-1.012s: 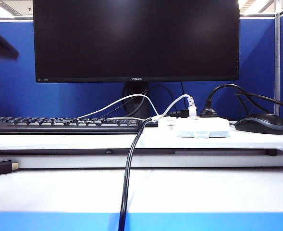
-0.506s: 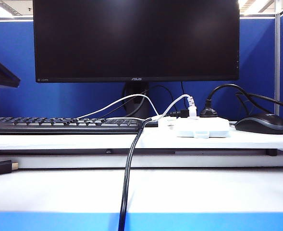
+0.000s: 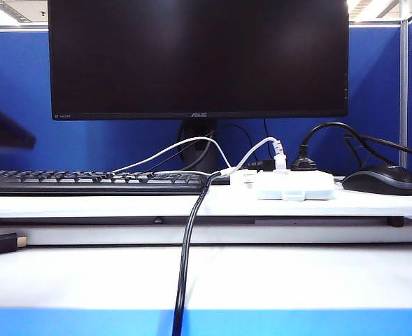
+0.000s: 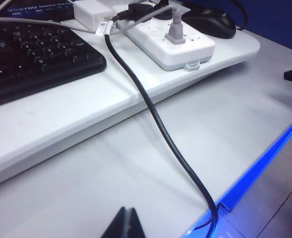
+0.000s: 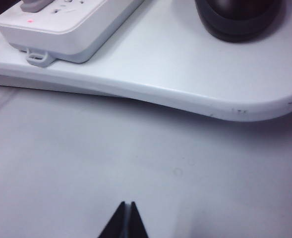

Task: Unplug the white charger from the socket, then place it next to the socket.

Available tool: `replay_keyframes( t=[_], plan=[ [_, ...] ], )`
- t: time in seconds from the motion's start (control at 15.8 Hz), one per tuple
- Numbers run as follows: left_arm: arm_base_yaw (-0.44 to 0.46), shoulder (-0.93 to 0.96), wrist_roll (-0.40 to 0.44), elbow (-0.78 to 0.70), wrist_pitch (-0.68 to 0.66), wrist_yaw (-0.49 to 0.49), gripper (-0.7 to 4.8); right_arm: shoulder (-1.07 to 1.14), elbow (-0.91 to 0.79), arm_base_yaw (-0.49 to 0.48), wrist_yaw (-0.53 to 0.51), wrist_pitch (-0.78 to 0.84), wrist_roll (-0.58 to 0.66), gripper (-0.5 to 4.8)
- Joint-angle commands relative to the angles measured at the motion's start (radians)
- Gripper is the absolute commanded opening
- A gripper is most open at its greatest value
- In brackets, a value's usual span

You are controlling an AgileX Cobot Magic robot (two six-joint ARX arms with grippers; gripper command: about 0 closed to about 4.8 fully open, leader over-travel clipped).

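From the exterior view I see my left arm has dropped lower at the left edge, while the white charger (image 3: 280,155) stays plugged in the socket (image 3: 294,185) on the raised shelf (image 3: 87,204); wrist views show left gripper (image 4: 126,224) and right gripper (image 5: 126,218) pinched empty, short of the shelf.

On the white raised board (image 3: 122,204) above the white table (image 3: 296,280), left to right along its front edge: black flat keyboard (image 3: 94,182), small white box just beside the left end of the flat white rectangular socket (image 3: 294,185), black computer mouse (image 3: 380,180) near the right corner. Behind these, at the back edge, a wide black monitor (image 3: 199,56); hanging over the front edge onto the table, a thick black cable (image 3: 185,266). Over the table before that edge, left gripper (image 4: 127,223) left of the cable, right gripper (image 5: 126,220) before the socket and mouse.
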Motion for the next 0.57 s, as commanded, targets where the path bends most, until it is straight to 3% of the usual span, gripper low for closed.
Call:
replay_keyframes(
  t=[0.06, 0.19, 0.57],
  plan=[
    [0.006, -0.05, 0.002, -0.055, 0.105, -0.039, -0.05, -0.001, -0.004, -0.001, 0.002, 0.018, 0.004, -0.06],
    [0.084, -0.121, -0.002, -0.118, 0.14, -0.042, -0.05, -0.002, -0.004, -0.002, 0.002, 0.018, 0.007, -0.06],
    [0.384, -0.297, 0.001, -0.116, -0.008, -0.039, -0.05, -0.002, -0.004, -0.002, 0.003, 0.017, 0.007, -0.06]
  ],
)
